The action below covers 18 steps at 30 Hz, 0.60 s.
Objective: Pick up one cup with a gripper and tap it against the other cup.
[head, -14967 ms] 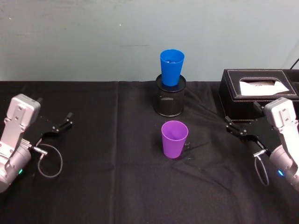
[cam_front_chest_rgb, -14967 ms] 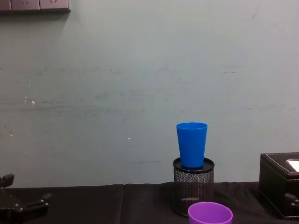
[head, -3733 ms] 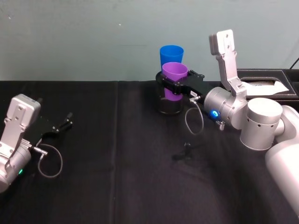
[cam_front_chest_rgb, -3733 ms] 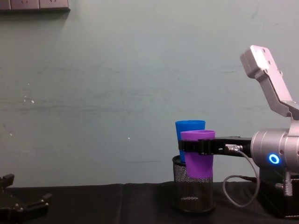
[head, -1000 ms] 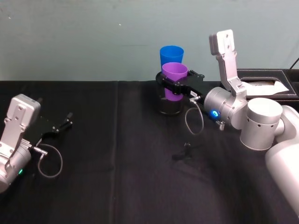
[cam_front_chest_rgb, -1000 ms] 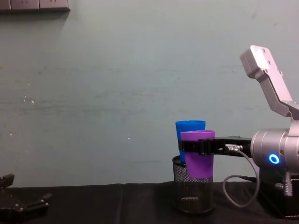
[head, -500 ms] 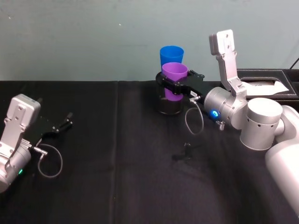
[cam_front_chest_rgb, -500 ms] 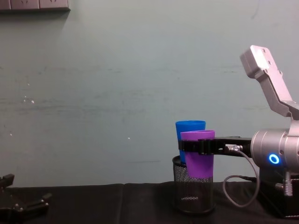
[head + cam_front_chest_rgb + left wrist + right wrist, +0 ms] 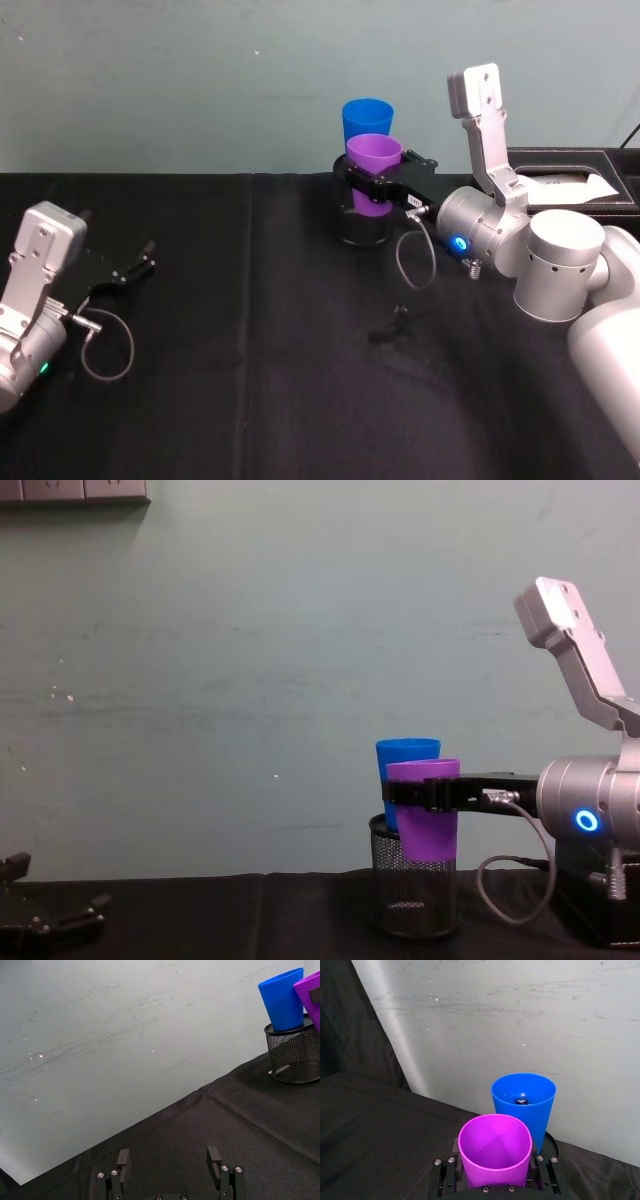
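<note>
My right gripper [image 9: 374,187] [image 9: 425,794] is shut on the purple cup [image 9: 374,165] [image 9: 425,820] [image 9: 494,1147], holding it upright in the air. Right behind it stands the blue cup [image 9: 367,117] [image 9: 405,755] [image 9: 525,1101] on the black mesh pen holder [image 9: 360,225] [image 9: 415,900]. The two cups sit rim beside rim; I cannot tell whether they touch. My left gripper [image 9: 135,268] [image 9: 167,1157] rests open at the table's far left, parked.
A black tissue box [image 9: 575,170] stands at the back right behind my right arm. A black cloth [image 9: 250,380] covers the table, and a grey-green wall runs close behind the cups.
Nothing has visibly moved over the last second. Much earlier the purple cup stood on the cloth and my right gripper was parked at the right.
</note>
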Tool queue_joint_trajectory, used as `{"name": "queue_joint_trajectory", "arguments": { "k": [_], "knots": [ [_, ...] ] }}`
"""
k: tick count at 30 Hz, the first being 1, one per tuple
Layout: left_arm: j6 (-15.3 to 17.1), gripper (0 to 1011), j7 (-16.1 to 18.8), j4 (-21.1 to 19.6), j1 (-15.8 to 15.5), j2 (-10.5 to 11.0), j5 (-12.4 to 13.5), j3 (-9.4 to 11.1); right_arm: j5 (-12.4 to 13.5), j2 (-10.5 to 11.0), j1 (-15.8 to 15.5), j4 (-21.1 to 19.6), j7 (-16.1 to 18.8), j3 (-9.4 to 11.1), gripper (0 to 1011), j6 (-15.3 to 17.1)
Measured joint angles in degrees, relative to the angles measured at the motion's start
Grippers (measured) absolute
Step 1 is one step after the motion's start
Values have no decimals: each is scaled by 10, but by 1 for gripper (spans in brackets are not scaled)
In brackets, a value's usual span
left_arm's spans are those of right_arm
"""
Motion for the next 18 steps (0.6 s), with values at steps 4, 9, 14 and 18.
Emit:
{"name": "queue_joint_trajectory", "arguments": {
  "k": [4,9,14,18],
  "knots": [
    [0,1000,0,0,0,0,0,0,0,0,0,0,0,0,719,0],
    [0,1000,0,0,0,0,0,0,0,0,0,0,0,0,720,0],
    [0,1000,0,0,0,0,0,0,0,0,0,0,0,0,720,0],
    [0,1000,0,0,0,0,0,0,0,0,0,0,0,0,719,0]
  ]
}}
